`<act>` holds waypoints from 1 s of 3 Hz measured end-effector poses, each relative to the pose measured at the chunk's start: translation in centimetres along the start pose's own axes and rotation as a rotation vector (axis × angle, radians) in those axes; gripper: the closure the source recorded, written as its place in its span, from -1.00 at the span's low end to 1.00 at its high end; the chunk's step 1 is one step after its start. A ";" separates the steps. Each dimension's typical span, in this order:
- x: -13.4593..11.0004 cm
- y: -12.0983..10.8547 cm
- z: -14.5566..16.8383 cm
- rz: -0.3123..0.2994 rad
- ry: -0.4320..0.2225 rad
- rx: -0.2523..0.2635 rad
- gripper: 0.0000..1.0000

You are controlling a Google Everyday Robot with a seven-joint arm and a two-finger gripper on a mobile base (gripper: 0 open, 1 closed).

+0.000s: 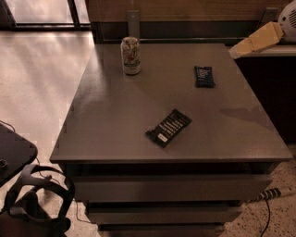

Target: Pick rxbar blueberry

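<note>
Facing the approach: our gripper (235,50) hangs past the table's (115,120) far-right corner, state untellable; next we reach the rxbar (204,76).

The table (115,125) top looks smooth and grey, mostly matt with a soft sheen where light falls. The can (131,55) is shiny printed metal. The rxbar blueberry (204,76) has a dark navy film wrapper, faintly glossy; the longer black wrapper (169,127) looks slicker. The floor (41,78) is polished speckled stone. The back wall (185,9) looks like wood. The gripper (240,47), at the table's far right corner, has a dull tan covering.
</note>
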State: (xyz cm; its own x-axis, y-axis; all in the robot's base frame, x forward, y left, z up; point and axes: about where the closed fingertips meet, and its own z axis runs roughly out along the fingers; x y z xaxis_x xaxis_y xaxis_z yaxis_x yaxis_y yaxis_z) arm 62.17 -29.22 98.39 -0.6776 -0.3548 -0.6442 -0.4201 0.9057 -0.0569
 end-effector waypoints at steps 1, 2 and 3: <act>-2.4 0.9 3.3 0.098 -0.015 -0.033 -1.00; -5.0 3.5 8.4 0.178 -0.015 -0.047 -1.00; -6.7 5.8 13.0 0.207 0.011 -0.007 -1.00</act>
State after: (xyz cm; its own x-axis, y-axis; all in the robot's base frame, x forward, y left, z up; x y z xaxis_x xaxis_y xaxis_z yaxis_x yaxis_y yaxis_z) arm 72.11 -18.59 92.50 -0.7562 -0.1639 -0.6335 -0.2756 0.9579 0.0811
